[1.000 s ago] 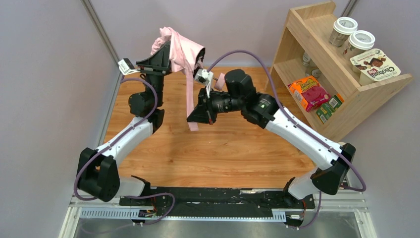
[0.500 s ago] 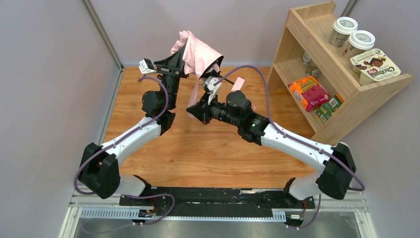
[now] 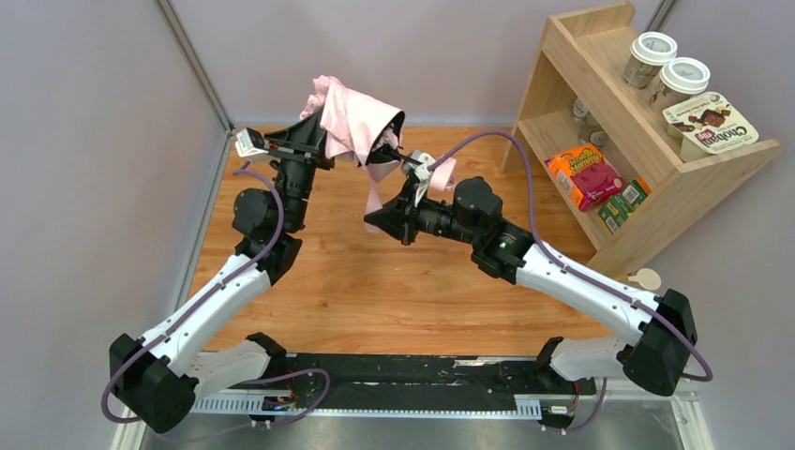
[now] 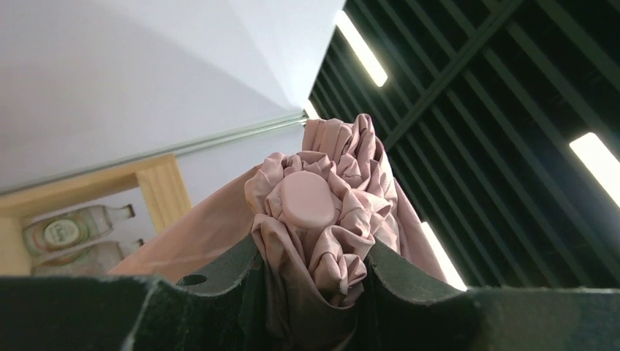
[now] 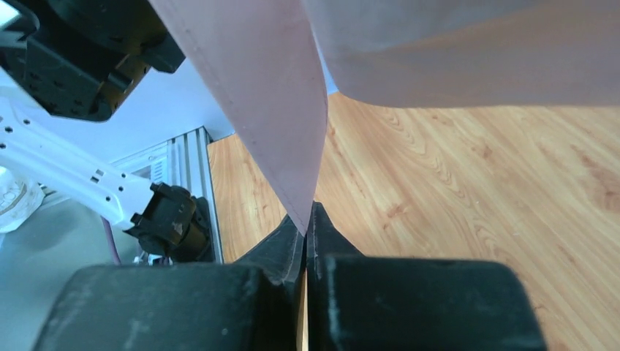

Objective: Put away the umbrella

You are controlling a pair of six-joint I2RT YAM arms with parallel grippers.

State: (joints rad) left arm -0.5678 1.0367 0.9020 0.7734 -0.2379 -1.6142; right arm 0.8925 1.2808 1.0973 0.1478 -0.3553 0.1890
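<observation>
The pale pink umbrella (image 3: 359,117) hangs in the air over the far side of the table, bunched up with its fabric loose. My left gripper (image 3: 322,131) is shut on it. In the left wrist view the crumpled cloth and round pink cap of the umbrella (image 4: 307,199) fill the gap between my left gripper's (image 4: 314,274) dark fingers. A pink strap (image 3: 375,192) hangs down from the bundle to my right gripper (image 3: 369,223). In the right wrist view my right gripper (image 5: 305,228) is shut on the pointed end of the strap (image 5: 256,95).
A wooden shelf unit (image 3: 698,178) stands at the right with lidded cups (image 3: 651,52), a yoghurt tub (image 3: 712,127) and snack packs (image 3: 586,175). Grey walls close the left and back. The wooden table (image 3: 394,291) lies below both arms.
The left arm swung the umbrella right, then partway back left. The right arm shifted and stretched out lower, still pinching the strap. Both grips are unchanged.
</observation>
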